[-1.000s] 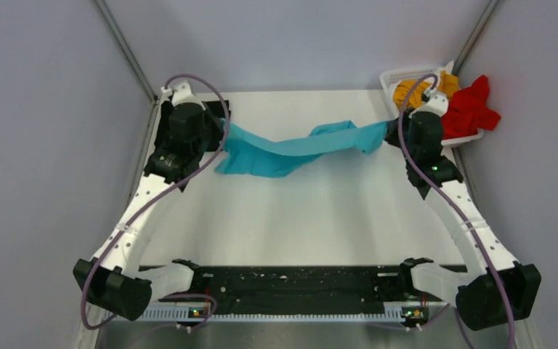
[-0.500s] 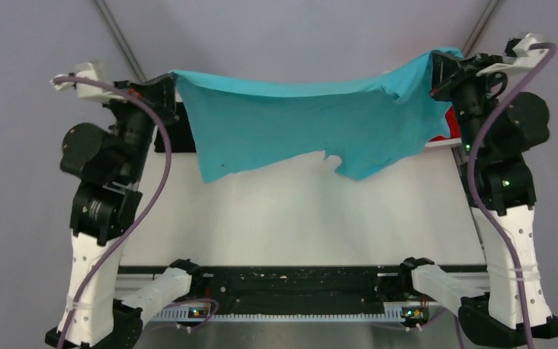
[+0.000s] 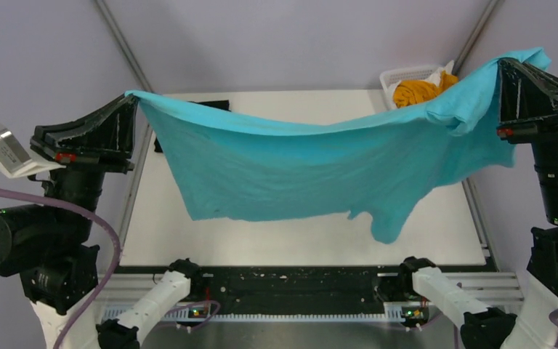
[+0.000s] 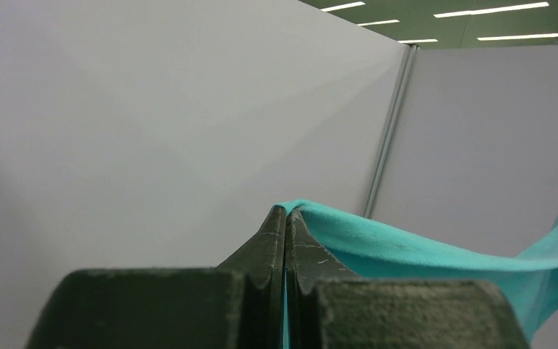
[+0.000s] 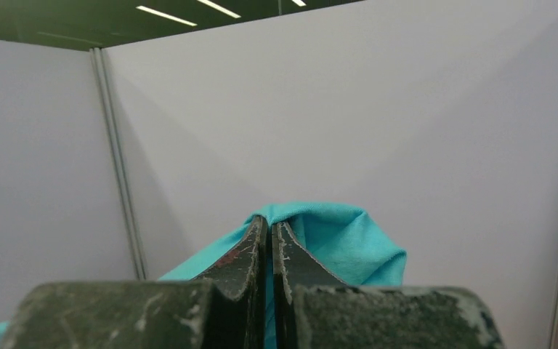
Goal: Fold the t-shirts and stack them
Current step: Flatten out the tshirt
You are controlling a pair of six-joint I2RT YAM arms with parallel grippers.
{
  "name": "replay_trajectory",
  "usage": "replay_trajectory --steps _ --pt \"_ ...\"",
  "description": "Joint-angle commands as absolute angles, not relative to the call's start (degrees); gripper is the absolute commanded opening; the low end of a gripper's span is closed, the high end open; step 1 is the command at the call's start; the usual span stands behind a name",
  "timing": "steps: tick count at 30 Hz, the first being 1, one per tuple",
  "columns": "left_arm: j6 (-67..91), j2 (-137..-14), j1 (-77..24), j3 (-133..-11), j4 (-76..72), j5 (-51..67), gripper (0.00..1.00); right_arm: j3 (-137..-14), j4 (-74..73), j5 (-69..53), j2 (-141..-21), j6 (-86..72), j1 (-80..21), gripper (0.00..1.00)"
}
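Turquoise t-shirt [image 3: 298, 167] raised higher, hanging between left claw [image 3: 133, 99] and right claw [image 3: 501, 62], both clenching it.

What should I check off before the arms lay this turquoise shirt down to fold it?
1. Grip of left gripper on turquoise t-shirt: ok, shut on its edge.
2. Grip of right gripper on the opposite end: ok, shut on cloth.
3. Shirt spread evenly between them: not ok, cloth bunches near the right gripper.
4. Lower hem clear of the table: cannot tell.
5. The mustard t-shirt out of the way: ok, in the basket.
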State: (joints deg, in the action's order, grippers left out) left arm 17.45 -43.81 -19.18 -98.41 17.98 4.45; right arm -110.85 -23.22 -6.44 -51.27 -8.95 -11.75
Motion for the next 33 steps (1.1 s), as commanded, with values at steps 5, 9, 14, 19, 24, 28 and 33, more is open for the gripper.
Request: replay_trajectory --steps 5,9,14,19,24,28,33 --pt "17.80 -52.34 -18.88 -95.95 15.98 -5.36 0.00 -105.67 -22.36 -5.91 -56.26 -4.49 -11.42 0.00" --pt "21.23 -59.28 -18.90 -87.14 15.11 -15.28 0.00 -91.17 -15.56 -1.43 -58.09 -4.31 -11.41 0.00" --pt "28.50 -74.47 -17.88 -75.29 16.54 -28.98 0.00 -68.04 -1.27 3.66 -66.06 -8.11 -11.40 0.00" --pt "36.75 -97.49 -10.26 -76.95 22.13 -18.98 0.10 -62.27 7.37 -0.28 -86.29 -14.89 -11.36 0.14" --pt "36.66 -104.93 -9.21 -83.50 29.14 -15.71 0.99 -69.27 2.21 -4.97 -97.46 -17.85 -11.33 0.79" --pt "35.46 -99.49 -9.23 -78.08 22.42 -11.58 0.99 -65.86 3.61 -5.17 -92.59 -18.94 -11.28 0.99" --pt "35.81 -96.71 -9.27 -76.43 21.63 -2.45 0.99 -61.35 0.99 -8.19 -88.52 -20.89 -11.29 0.99"
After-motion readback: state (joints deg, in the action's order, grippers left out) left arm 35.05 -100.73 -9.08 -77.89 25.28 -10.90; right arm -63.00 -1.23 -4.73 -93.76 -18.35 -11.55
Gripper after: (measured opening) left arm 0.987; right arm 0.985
